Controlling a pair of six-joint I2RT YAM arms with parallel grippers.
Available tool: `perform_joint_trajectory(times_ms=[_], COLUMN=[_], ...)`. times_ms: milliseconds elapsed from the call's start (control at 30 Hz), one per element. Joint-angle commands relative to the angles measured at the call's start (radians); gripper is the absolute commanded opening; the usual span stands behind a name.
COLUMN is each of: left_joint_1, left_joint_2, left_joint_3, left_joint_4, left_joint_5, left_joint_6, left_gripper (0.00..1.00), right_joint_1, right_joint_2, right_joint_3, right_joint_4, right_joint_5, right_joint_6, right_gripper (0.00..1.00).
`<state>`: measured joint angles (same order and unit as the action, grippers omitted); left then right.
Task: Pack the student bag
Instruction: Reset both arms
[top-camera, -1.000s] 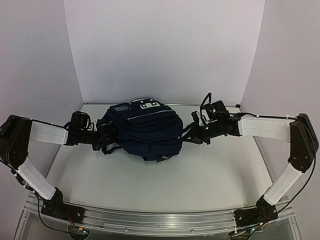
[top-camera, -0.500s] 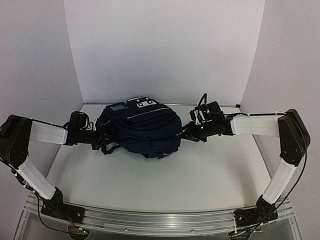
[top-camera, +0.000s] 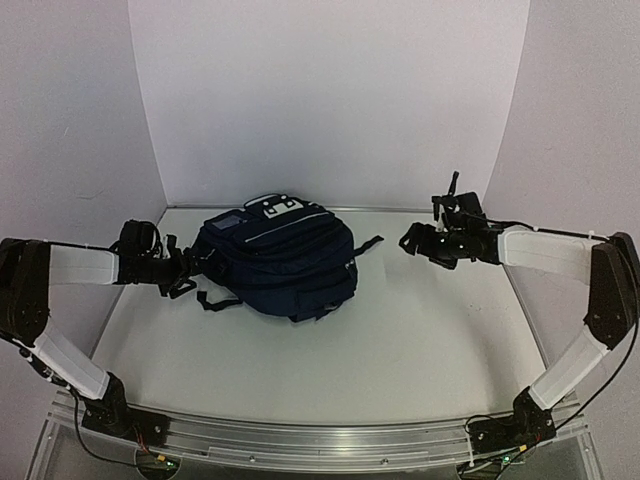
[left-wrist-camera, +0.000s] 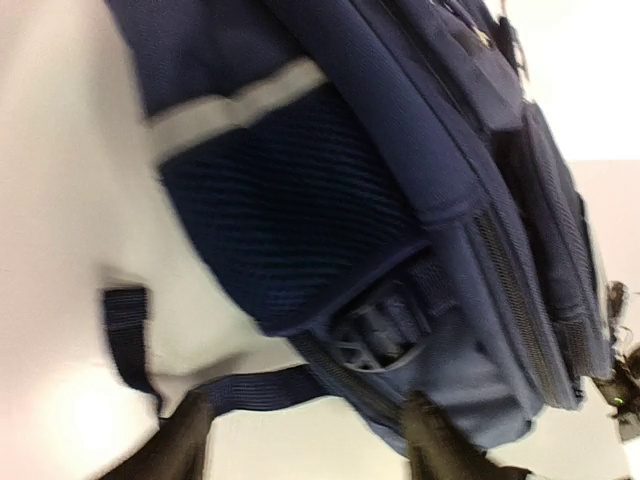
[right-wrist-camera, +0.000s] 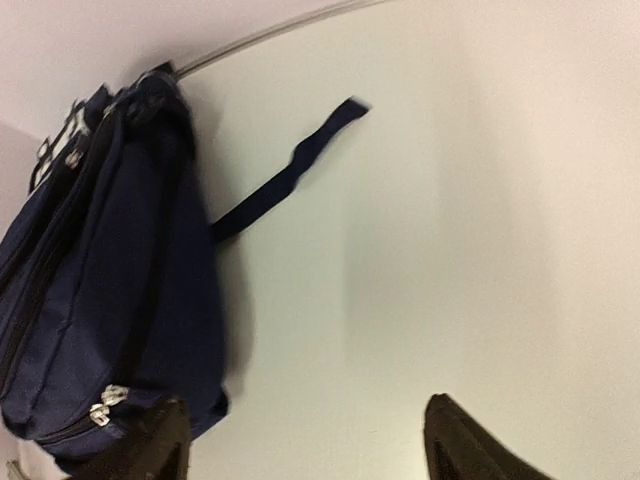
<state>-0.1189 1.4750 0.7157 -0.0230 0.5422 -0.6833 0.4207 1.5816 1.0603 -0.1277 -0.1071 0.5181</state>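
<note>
Showing left gripper (top-camera: 186, 264) at left, fingers (left-wrist-camera: 185, 440) spread apart and clamping nothing; student bag (top-camera: 280, 258) lying on table (top-camera: 350, 350) just ahead of those fingertips, mesh side panel and black buckle (left-wrist-camera: 375, 338) close beyond them, dark strap (left-wrist-camera: 250, 388) running across the gap between the fingers, touching them or not cannot tell. Showing right gripper (top-camera: 410, 240) at right, fingers (right-wrist-camera: 465, 440) spread wide too, holding nothing; bag beyond and off to one side of these fingers, apart from them in the top view; loose strap end (right-wrist-camera: 290, 175) lying flat on the table well beyond the fingertips
</note>
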Motion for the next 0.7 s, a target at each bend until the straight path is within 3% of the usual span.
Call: perform_joint_trajectory(times_ms=[0,167,300,367,500,667], left_joint_1=[0.000,0.087,0.208,0.222,0.222,0.221], left_joint_2=[-0.072,-0.144,-0.260,-0.327,-0.477,-0.581], left_joint_3=[0.081,0.078,0.040,0.019,-0.097,-0.274], left_joint_4=[-0.156,-0.212,-0.210,-0.187,-0.012,0.262], left_joint_5=[-0.222,-0.307,-0.377,-0.485,-0.683,-0.746], left_joint_6=[0.073,0.100,0.076,0.104,0.224,0.371], left_gripper=[0.86,0.99,1.00,1.00,1.00,1.00], right_joint_1=[-0.021,-0.116,-0.191,-0.200,-0.200,-0.200], right_joint_2=[-0.064,-0.127,-0.257,-0.356,-0.554,-0.703], right_joint_3=[-0.027,-0.067,-0.137,-0.194,-0.403,-0.648], right_joint_4=[-0.016,0.001,0.062,0.156,0.443,0.754], right_joint_5=[0.137,0.152,0.202,0.260,0.388,0.504], right_joint_6=[-0.051,-0.062,-0.080,-0.111,-0.203,-0.309], right_gripper=[0.97,0.98,0.98,0.98,0.98,0.98])
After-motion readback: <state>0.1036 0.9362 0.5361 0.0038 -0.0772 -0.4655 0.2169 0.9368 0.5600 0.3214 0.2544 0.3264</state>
